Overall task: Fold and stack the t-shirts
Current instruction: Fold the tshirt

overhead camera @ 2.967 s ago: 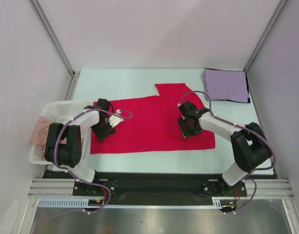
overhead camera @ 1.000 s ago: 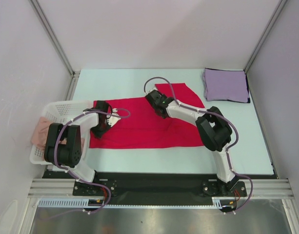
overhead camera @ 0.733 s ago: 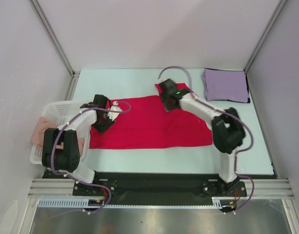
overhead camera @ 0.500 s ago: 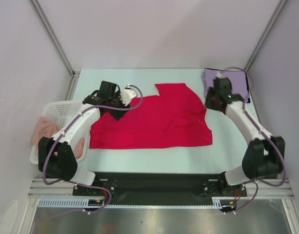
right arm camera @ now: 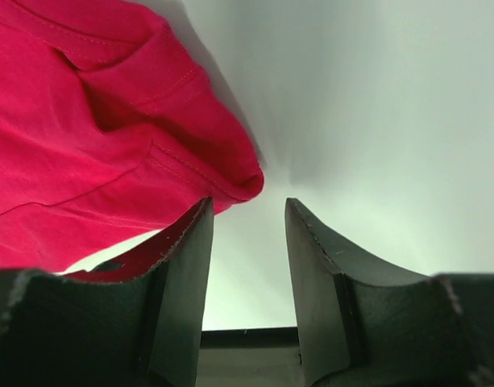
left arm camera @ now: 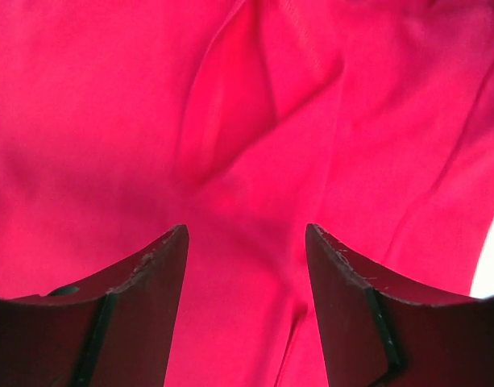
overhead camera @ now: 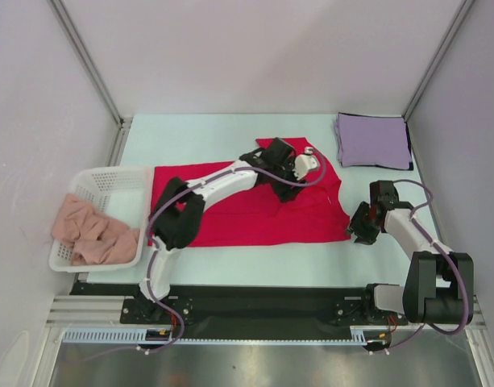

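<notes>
**Desk:** Where is the crimson t-shirt (overhead camera: 230, 222) seen?

**Caption:** It is laid flat across the middle of the worktop (overhead camera: 206, 133), with one sleeve jutting toward 12 o'clock. The lavender t-shirt (overhead camera: 373, 140) is parked, folded square, at the 2 o'clock corner, well apart, presumably as the base of the stack.

**Desk:** How are the claws held?

**Caption:** The left claw (left arm camera: 245, 238) is spread apart over a raised crease in the red cloth near that sleeve, and nothing is pinched. It is judged to be placed there for smoothing or for taking up a fold line. The right claw (right arm camera: 248, 211) is likewise parted and set low at the shirt's 4 o'clock corner. The hem's tip lies just by one finger, as if that corner were to be gathered.

**Desk:** What room is left?

**Caption:** Bare worktop is shown at 12 and 6 o'clock of the shirt. At 9 o'clock a white basket (overhead camera: 97, 176) holding pink cloth (overhead camera: 93, 230) is set just beside the hem, so that side is judged cramped.
</notes>
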You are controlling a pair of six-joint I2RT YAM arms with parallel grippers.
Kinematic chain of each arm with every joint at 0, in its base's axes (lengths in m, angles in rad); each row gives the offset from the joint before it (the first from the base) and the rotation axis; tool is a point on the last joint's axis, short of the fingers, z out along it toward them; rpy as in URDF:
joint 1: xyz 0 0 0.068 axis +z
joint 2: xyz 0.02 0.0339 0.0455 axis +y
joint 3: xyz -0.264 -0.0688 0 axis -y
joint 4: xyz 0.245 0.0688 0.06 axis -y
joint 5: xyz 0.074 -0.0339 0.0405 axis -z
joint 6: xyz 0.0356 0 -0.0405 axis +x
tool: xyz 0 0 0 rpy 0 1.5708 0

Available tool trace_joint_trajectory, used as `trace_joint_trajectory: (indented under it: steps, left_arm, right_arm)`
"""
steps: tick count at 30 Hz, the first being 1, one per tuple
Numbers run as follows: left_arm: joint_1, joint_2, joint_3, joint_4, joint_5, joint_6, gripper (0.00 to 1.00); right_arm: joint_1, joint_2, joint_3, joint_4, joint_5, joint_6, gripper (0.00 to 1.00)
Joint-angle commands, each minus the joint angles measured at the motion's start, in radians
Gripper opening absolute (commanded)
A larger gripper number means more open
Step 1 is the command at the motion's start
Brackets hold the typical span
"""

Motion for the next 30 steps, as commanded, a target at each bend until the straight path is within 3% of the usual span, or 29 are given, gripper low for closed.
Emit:
trace_joint_trajectory:
  steps: [1,5,10,13,14,16,18,22,28,30]
  left_arm:
    - [-0.018,0.085,0.152,0.0,0.045,-0.08,0.65]
    - [-0.022,0.177,0.235,-0.003,0.022,-0.12,0.59]
    - [-0.024,0.182,0.174,-0.006,0.038,-0.109,0.47]
    - [-0.024,0.162,0.122,0.008,0.039,-0.094,0.31]
    - [-0.024,0.154,0.11,0.005,0.038,-0.089,0.2]
    - [-0.024,0.146,0.094,0.008,0.038,-0.075,0.12]
    - [-0.024,0.14,0.088,0.016,0.026,-0.065,0.0]
    - [-0.018,0.126,0.076,0.052,-0.013,-0.065,0.0]
    - [0.001,0.113,0.113,0.077,-0.01,-0.094,0.0]
    - [-0.004,0.114,0.128,0.057,0.039,-0.075,0.23]
  right_arm:
    - [-0.008,-0.007,-0.031,0.033,-0.027,0.055,0.46]
    - [-0.009,0.013,-0.052,0.053,-0.032,0.061,0.46]
    - [-0.011,0.02,-0.064,0.067,-0.006,0.058,0.43]
    - [-0.015,0.023,-0.071,0.076,0.001,0.059,0.3]
    - [-0.017,0.025,-0.072,0.079,0.004,0.058,0.26]
    - [-0.025,0.03,-0.072,0.085,0.007,0.058,0.16]
    - [-0.031,0.034,-0.072,0.09,0.002,0.056,0.14]
    - [-0.041,0.042,-0.074,0.09,-0.012,0.052,0.03]
    - [-0.067,-0.006,-0.081,0.076,-0.01,0.058,0.03]
    - [-0.069,-0.01,-0.086,0.076,-0.004,0.059,0.03]
